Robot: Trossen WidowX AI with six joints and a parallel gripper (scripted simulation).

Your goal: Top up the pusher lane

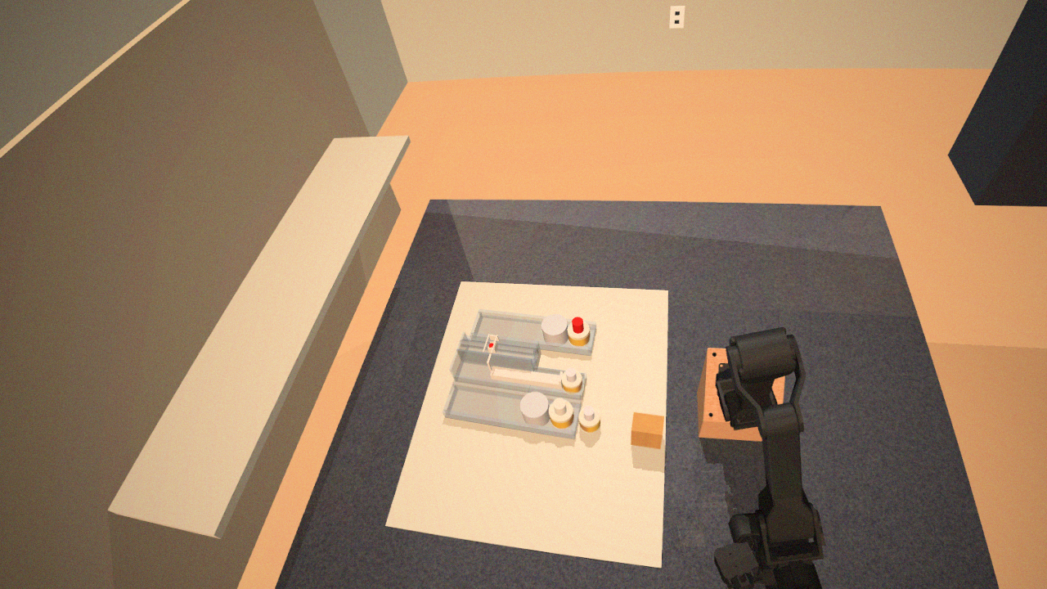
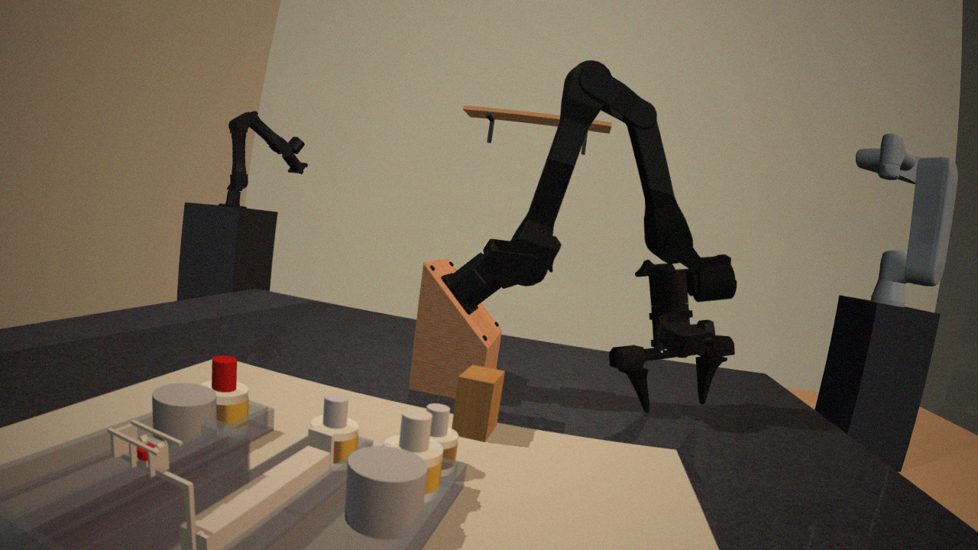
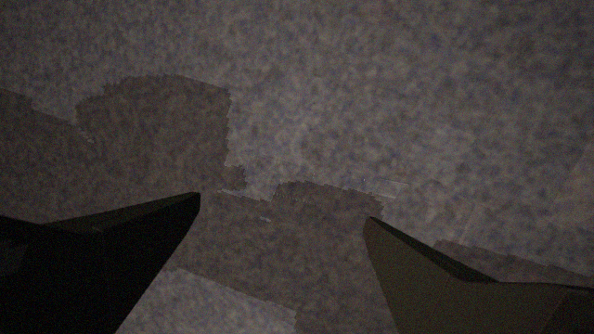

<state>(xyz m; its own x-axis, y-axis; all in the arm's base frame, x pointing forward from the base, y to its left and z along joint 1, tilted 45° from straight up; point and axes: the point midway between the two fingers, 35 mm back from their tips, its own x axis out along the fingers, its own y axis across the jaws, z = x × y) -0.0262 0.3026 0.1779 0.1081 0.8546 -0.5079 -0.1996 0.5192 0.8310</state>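
Three grey lanes (image 1: pixel 468 406) stand on a cream mat (image 1: pixel 512 497) (image 2: pixel 581 492). In the middle sprung lane one jar (image 1: pixel 571 379) (image 2: pixel 334 429) with a white body, yellow band and grey cap stands at the front end, with a cream pusher bar (image 1: pixel 521 374) behind it. A similar small loose jar (image 1: pixel 589 419) (image 2: pixel 441 424) stands on the mat just outside the front of the near lane. My gripper (image 2: pixel 674 403) (image 3: pixel 284 212) (image 1: pixel 734 565) is open and empty. It hangs just above the dark carpet, far to the right of the mat; in the top view it shows at the bottom edge.
The far lane holds a grey cylinder (image 1: pixel 554 329) and a red-capped jar (image 1: pixel 578 330) (image 2: pixel 224 389). The near lane holds a grey cylinder (image 1: pixel 534 408) (image 2: pixel 386 489) and a larger jar (image 1: pixel 559 413) (image 2: pixel 416 444). A wooden block (image 1: pixel 648 429) (image 2: pixel 478 402) stands by the arm's wooden mount (image 2: pixel 448 334).
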